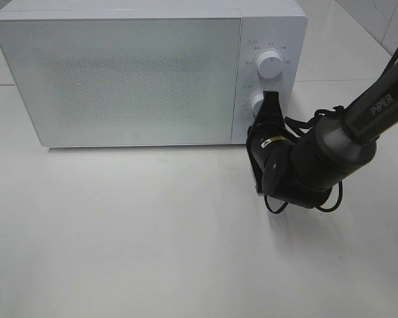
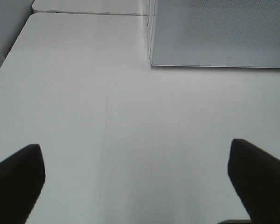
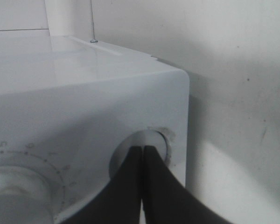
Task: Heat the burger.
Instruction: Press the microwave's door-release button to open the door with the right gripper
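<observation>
Right gripper (image 1: 270,99): pinched shut, empty, tips on the lower knob (image 1: 255,102) of the microwave (image 1: 272,26), seemingly to press it.
Left gripper (image 2: 134,149): spread wide, empty, idle beside the microwave.
Burger: unseen; presumably behind the microwave's closed door (image 1: 119,79).

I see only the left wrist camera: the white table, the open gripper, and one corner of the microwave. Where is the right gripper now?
Observer: The right gripper is at the lower knob on the front of the microwave.
Operator: Does it hold this knob?
Observer: No. Its fingers are shut against each other, with the tips in front of the knob. I cannot tell if they touch it.
Operator: Do you see the burger somewhere?
Observer: No, it shows in none of the views.
</observation>
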`<state>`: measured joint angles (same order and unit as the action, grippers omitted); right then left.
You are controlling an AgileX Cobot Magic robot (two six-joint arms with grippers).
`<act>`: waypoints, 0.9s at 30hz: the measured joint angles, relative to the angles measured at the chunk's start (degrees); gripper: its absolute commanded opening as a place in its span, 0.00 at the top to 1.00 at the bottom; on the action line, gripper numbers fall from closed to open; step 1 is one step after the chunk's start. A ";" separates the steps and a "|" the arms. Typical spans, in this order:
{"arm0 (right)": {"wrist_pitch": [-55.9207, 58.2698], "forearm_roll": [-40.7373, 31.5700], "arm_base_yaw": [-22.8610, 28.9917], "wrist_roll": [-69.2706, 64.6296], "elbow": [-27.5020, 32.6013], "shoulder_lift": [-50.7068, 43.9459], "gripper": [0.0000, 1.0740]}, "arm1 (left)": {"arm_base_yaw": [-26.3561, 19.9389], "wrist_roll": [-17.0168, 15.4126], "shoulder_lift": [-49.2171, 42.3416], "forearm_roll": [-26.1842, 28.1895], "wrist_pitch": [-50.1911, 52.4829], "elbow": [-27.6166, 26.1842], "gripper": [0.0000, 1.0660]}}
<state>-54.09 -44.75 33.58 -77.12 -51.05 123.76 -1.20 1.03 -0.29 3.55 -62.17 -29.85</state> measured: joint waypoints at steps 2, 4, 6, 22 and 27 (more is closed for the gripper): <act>0.17 -0.29 0.06 0.17 -0.23 0.00 1.00 | 0.00 0.00 0.00 0.00 0.00 0.00 0.06; 0.17 -0.69 0.11 0.69 -0.63 0.00 1.00 | 0.00 0.00 0.00 0.00 0.00 0.00 0.06; 0.17 -0.74 0.11 0.86 -0.63 0.06 1.00 | 0.00 0.00 0.00 0.00 0.00 0.00 0.06; -4.58 -5.33 1.15 3.72 -4.07 3.50 1.00 | 0.00 0.00 0.00 0.00 0.00 0.00 0.06; -5.04 -6.36 1.43 4.76 -4.35 3.67 1.00 | 0.00 0.00 0.00 0.00 0.00 0.00 0.06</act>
<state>-59.13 -51.11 35.01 -72.36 -55.41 127.43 -1.20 1.03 -0.29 3.55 -62.17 -29.85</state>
